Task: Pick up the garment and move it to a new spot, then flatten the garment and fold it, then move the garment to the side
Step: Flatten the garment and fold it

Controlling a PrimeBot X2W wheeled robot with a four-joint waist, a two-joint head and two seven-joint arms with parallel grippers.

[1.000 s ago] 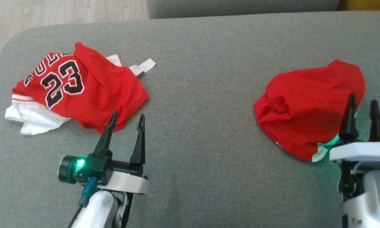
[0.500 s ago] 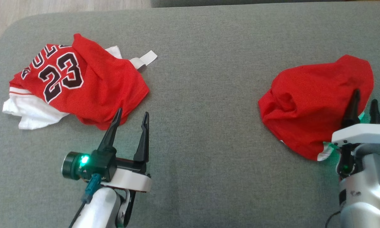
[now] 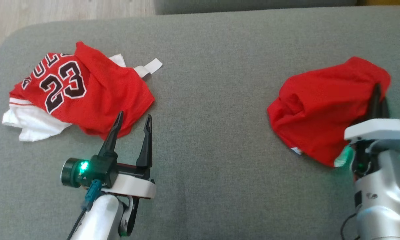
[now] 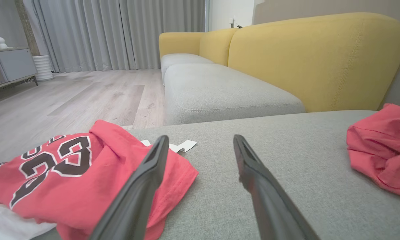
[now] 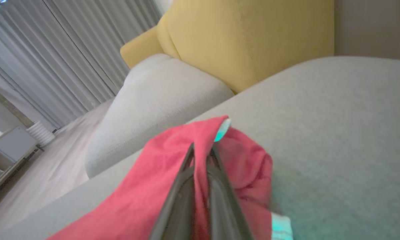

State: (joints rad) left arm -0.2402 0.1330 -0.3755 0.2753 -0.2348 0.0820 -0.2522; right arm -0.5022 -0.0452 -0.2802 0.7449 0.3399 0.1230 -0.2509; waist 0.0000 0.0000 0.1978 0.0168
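A crumpled red garment (image 3: 320, 106) lies at the right of the grey cushion (image 3: 213, 100). My right gripper (image 3: 378, 90) is at its right edge, fingers pressed together on a raised fold of the red cloth; the right wrist view shows the gripper (image 5: 201, 150) pinching the garment (image 5: 166, 173). My left gripper (image 3: 134, 115) stands open and holds nothing, its tips just at the near edge of a red number 23 jersey (image 3: 86, 93) lying over white cloth (image 3: 36, 125). In the left wrist view the open gripper (image 4: 200, 138) sits between the jersey (image 4: 70, 170) and the garment (image 4: 383, 146).
A bare stretch of grey cushion separates the two red pieces. A white strap (image 3: 150, 68) sticks out behind the jersey. Beyond the cushion's far edge are a second grey seat (image 4: 220, 93), a yellow sofa back (image 4: 320, 60) and wooden floor (image 3: 53, 10).
My right gripper has gone from open to shut, pinching a fold at the right edge of the red garment. The left gripper stays open in place. The head camera has shifted slightly.
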